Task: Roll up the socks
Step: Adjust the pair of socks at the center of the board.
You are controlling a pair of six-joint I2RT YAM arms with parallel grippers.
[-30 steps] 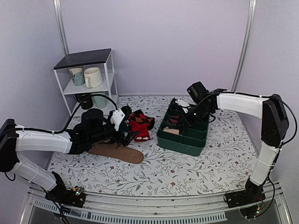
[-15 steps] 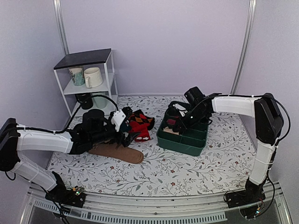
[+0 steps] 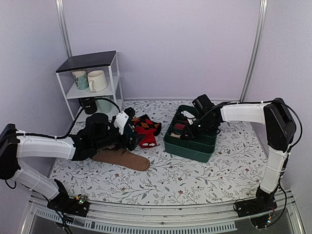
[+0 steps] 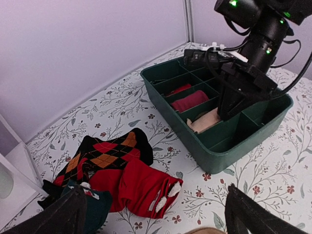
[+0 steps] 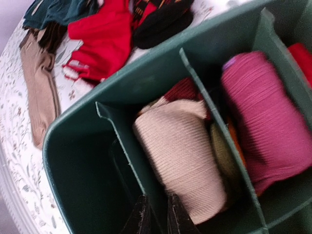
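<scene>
The socks [image 5: 183, 156] are a beige roll with a maroon end, lying in a near compartment of the green tray [image 5: 87, 112]. In the left wrist view the socks [image 4: 204, 120] show just under the right arm. My right gripper [image 5: 157, 200] is down inside the tray [image 3: 187, 152], jaws shut to a narrow slit beside the roll's near end and against the divider, with nothing seen between them. My left gripper [image 4: 161, 214] hangs wide open and holds nothing, well above the table by the red-and-black argyle socks [image 4: 105, 156].
A magenta roll [image 5: 265, 117] and other rolls fill neighbouring compartments. A plain brown sock [image 3: 122, 158] lies flat under the left arm, with a dark teal sock [image 4: 95, 204] close by. A white shelf with mugs [image 3: 92, 78] stands at the back left.
The right gripper has sunk lower into the tray and its jaws have come together. The left arm has edged slightly, still open.
</scene>
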